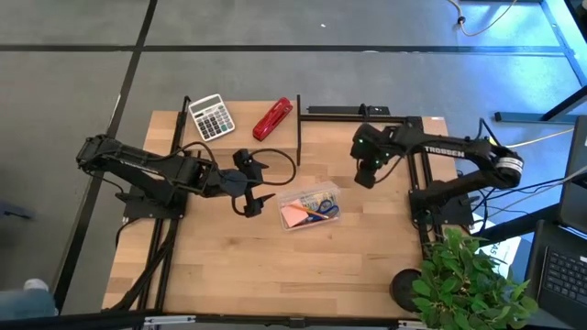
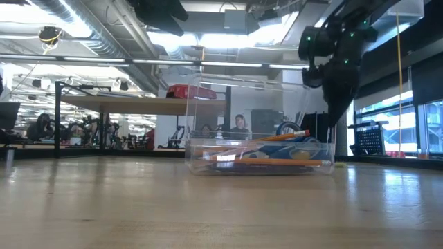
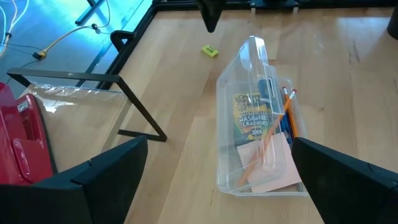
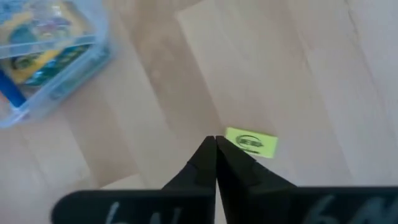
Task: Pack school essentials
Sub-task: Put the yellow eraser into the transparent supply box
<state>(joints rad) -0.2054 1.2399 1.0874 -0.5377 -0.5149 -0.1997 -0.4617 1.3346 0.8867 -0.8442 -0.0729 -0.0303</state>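
The clear plastic box (image 1: 309, 206) sits at the centre of the high view, already holding the pink sticky-note pad (image 1: 293, 215), blue-handled scissors (image 1: 323, 211), a crayon pack (image 3: 252, 117) and orange pencils (image 3: 278, 118). One small yellow piece (image 4: 251, 144), likely an eraser, lies on the bare wood of the table (image 1: 229, 266), apart from the box; in the left wrist view it shows in the upper middle of the frame (image 3: 209, 51).

The right gripper (image 4: 215, 144) hangs over the right centre of the high view (image 1: 365, 174), its fingers pressed together with nothing between them. In the right wrist view the tips meet just beside the yellow piece's left edge, and the piece lies flat on the wood outside the jaws. The main risk is that the pinch has missed: a piece this low and small can slip out sideways when the tips close off-centre, so a lift now would probably come up empty, or a nudge could slide the piece farther away.

The left gripper (image 1: 252, 183), spread wide and empty, waits just left of the box. If it swings forward it could knock the light box out of place.

The calculator (image 1: 212, 116) and red stapler (image 1: 273, 118) lie on the raised shelf at upper centre, well apart.
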